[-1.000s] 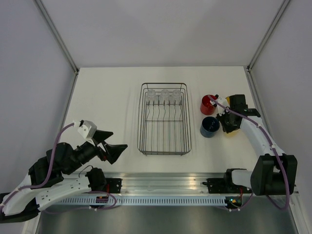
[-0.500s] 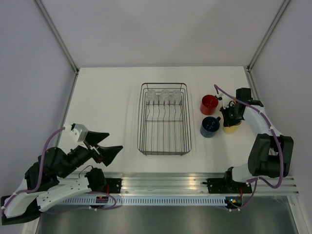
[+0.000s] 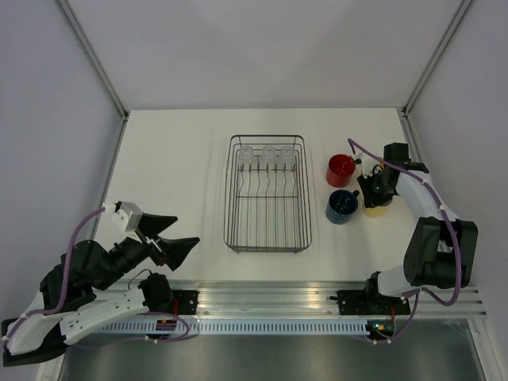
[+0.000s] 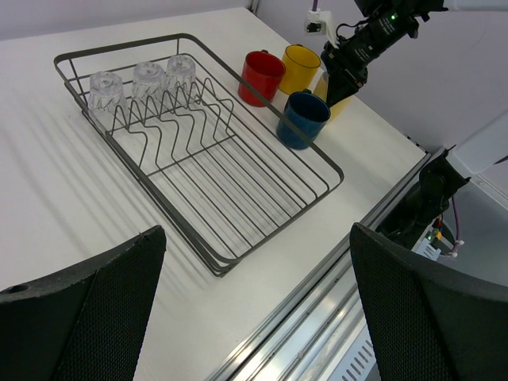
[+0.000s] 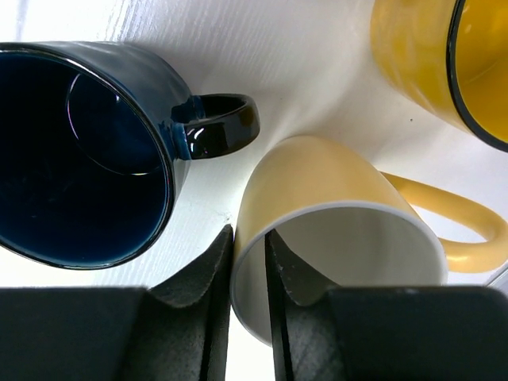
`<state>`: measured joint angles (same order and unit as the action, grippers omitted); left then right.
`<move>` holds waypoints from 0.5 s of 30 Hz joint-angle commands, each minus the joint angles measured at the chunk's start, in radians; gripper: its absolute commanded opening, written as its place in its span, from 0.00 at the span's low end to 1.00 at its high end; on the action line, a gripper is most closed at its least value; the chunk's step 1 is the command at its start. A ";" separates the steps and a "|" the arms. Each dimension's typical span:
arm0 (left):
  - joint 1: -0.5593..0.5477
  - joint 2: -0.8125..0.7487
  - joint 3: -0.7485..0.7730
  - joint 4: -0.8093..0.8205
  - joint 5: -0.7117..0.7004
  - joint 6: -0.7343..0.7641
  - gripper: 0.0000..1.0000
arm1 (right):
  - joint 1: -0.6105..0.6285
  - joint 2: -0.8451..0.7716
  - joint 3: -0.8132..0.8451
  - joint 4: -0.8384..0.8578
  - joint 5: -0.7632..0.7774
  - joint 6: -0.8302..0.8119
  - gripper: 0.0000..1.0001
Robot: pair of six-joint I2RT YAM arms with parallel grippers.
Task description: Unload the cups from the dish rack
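From above, the dish rack (image 3: 266, 194) sits in the middle of the white worktop (image 3: 175, 159), with three clear tumblers (image 3: 268, 153) in a row at its far end. To its right, out on the worktop, stand the red mug (image 3: 340, 169) and the dark blue mug (image 3: 341, 206). The right gripper (image 3: 373, 190) is down over the pale cream mug (image 3: 379, 209) just beside the blue one. The left gripper (image 3: 187, 228) hangs well to the left of the rack, jaws spread wide and holding nothing.

The left wrist view shows the tumblers (image 4: 148, 77) upside down among the tines. It also shows the yellow mug (image 4: 300, 67) beside the red mug (image 4: 262, 75).

In the right wrist view, the jaws of the right gripper (image 5: 248, 238) straddle the wall of the pale cream mug (image 5: 333, 230) at its rim. One jaw is outside and one inside, and I cannot tell whether they pinch it. The dark blue mug (image 5: 79, 151) stands alongside, handle toward the cream one.
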<state>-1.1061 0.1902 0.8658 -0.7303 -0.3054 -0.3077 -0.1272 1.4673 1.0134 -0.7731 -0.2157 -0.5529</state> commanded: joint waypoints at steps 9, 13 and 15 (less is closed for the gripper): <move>0.002 -0.026 -0.008 0.020 0.002 0.041 1.00 | -0.002 -0.097 0.073 -0.061 0.021 0.010 0.32; 0.002 -0.014 -0.005 0.020 -0.011 0.036 1.00 | -0.002 -0.160 0.088 -0.083 0.015 0.019 0.34; 0.002 0.003 -0.004 0.020 -0.020 0.033 1.00 | -0.002 -0.189 0.102 -0.095 0.010 0.027 0.34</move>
<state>-1.1061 0.1734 0.8608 -0.7303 -0.3069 -0.3077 -0.1272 1.3399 1.0649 -0.8387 -0.2016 -0.5419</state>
